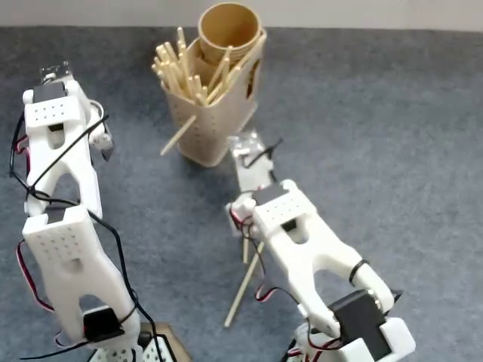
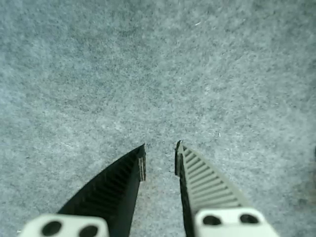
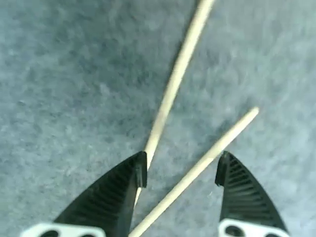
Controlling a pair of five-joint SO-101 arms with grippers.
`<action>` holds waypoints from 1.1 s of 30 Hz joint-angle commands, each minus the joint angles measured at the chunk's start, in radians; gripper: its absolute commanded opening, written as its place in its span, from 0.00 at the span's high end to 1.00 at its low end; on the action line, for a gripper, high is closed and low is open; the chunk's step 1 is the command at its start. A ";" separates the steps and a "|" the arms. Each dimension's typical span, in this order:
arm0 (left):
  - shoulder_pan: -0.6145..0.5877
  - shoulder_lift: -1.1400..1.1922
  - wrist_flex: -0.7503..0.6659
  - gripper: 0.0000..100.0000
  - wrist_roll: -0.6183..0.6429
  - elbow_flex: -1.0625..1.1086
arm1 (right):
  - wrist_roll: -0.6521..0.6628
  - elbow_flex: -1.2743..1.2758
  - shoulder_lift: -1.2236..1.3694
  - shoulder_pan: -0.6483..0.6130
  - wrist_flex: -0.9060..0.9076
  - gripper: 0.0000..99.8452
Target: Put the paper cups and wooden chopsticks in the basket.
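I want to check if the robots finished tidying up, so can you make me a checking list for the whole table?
Surface: grey felt-like mat.
Job's things: the basket stands upright, holding a paper cup and many chopsticks, one poking out through its side. Two loose chopsticks lie on the mat, not yet in.
Clutter: nothing seen.
Grippers: left pincer mostly shut over bare mat; right pincer open over the loose chopsticks.
Cables: black cables run along the left arm; red and black wires by the right arm.
Surroundings: pale strip beyond the mat's far edge.
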 commanded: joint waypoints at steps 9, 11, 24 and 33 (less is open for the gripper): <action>0.010 -0.015 -0.012 0.88 0.003 -0.008 | -0.137 0.096 -0.007 -0.084 -0.091 0.78; 0.010 -0.015 -0.012 0.88 0.003 -0.008 | -0.138 0.101 -0.005 -0.084 -0.117 0.78; 0.007 -0.015 -0.006 0.88 0.003 -0.005 | -0.130 0.125 -0.005 -0.054 -0.120 1.00; 0.008 -0.015 -0.009 0.88 0.003 -0.005 | 0.029 -0.082 -0.091 0.119 0.064 1.00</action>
